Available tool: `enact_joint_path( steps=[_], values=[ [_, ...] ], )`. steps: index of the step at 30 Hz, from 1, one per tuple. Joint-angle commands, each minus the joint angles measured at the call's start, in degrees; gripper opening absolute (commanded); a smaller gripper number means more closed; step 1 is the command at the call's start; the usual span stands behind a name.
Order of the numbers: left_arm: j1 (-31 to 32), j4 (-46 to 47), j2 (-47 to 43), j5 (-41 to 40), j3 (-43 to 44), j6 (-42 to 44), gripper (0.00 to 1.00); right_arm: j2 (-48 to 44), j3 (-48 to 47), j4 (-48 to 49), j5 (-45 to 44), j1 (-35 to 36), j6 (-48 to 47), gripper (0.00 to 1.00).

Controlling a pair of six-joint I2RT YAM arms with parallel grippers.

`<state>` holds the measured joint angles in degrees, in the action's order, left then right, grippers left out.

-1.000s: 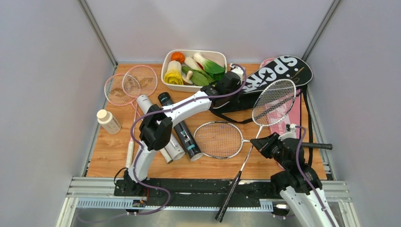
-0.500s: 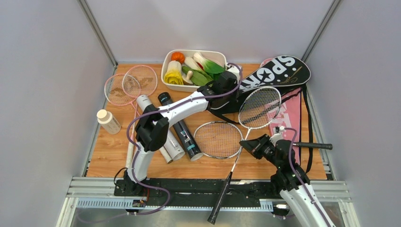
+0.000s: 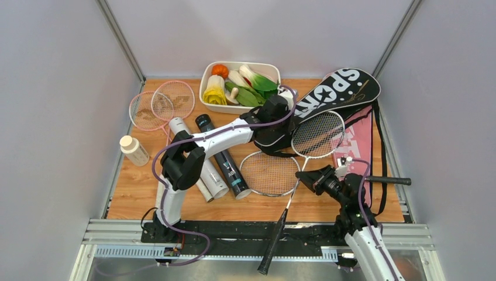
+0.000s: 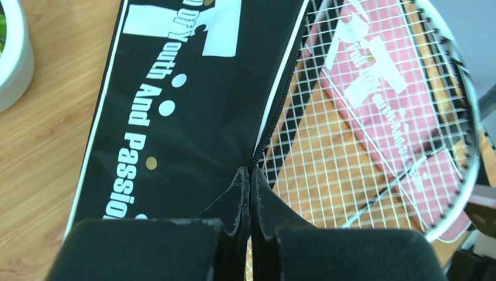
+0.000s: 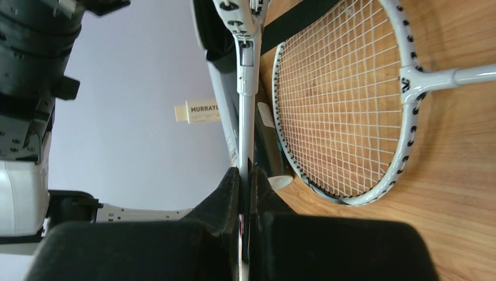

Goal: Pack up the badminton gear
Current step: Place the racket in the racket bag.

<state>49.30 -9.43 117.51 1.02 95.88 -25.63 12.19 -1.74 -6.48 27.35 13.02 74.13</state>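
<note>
Step in hand looks like feeding the silver racquet [image 3: 317, 133] head-first into the black cover [image 4: 175, 117], and I'd say the trick is teamwork. The left gripper [image 4: 248, 178] should lift the zipper lip up and away so the mouth gapes. The right gripper [image 5: 245, 174] should angle the head low and slide it along the slot instead of ramming the frame into the fabric. Right now the left jaws are pinched together on the black cover's zipper edge, right at the split. The right jaws are clamped on the racquet's thin shaft. The head sits just beside the black cover's open edge, over the pink cover [image 3: 358, 146], and not inside yet as far as I can tell. Strings snagging the zipper is the risk.
</note>
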Motion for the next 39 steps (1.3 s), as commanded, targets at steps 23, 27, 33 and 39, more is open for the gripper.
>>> enact_joint_path(
  steps=[23, 27, 33, 39],
  values=[
    [-0.04, 10.48, -12.30, 13.52, -14.22, 3.03, 0.00, 55.52, -20.39, 37.47, 19.84, -27.01, -13.17, 0.00],
    [-0.05, 11.36, -12.84, 14.08, -15.74, 2.84, 0.00, 59.51, -23.72, 37.40, 16.89, -28.33, -13.95, 0.00],
    [-0.07, 12.89, -14.47, 14.04, -18.16, 1.58, 0.00, 66.38, -26.54, 43.19, 13.85, -28.31, -11.84, 0.00],
    [0.01, 15.20, -15.06, 16.03, -19.73, -0.32, 0.00, 71.79, -30.16, 44.85, 15.06, -27.87, -10.83, 0.00]
  ],
)
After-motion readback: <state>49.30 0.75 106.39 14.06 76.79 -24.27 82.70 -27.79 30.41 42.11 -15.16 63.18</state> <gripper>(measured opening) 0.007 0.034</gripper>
